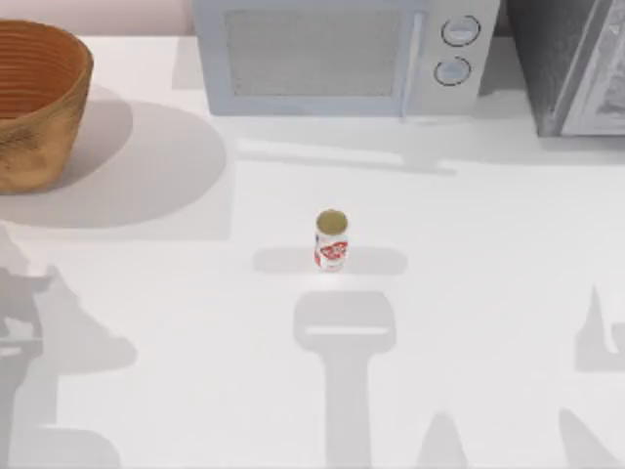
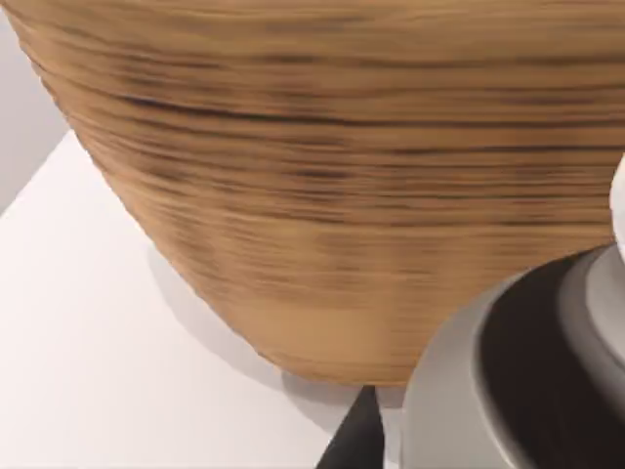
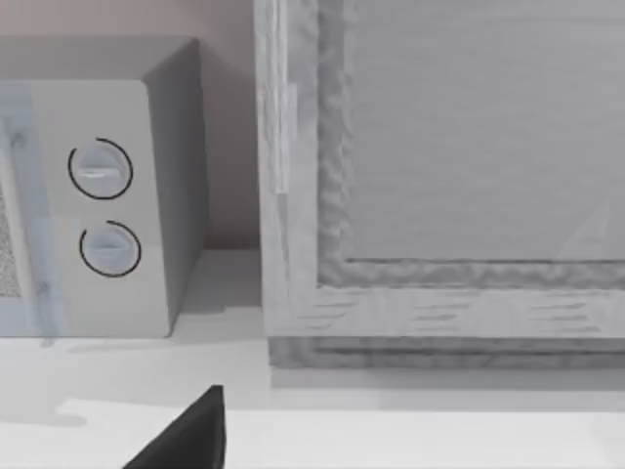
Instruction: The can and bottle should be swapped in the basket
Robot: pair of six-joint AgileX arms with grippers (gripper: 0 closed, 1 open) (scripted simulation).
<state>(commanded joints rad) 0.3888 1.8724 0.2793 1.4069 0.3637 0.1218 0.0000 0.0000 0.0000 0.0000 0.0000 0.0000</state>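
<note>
Your can (image 1: 332, 240): upright on the table (image 1: 469, 293), mid-table, well apart from the basket (image 1: 34, 98) at far left. Microwave (image 1: 332, 54): at the back. Your left gripper: close beside the basket wall (image 2: 332, 195). Grip state of either gripper: you cannot tell.

Basket (image 1: 39, 107) cut off by the top view's left edge; can (image 1: 332, 240) label lettering too small to read

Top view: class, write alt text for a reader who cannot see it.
A small red-and-white can stands upright alone mid-table, outside the wicker basket at the far left corner. A microwave sits along the back edge, with a grey cabinet at its right.
</note>
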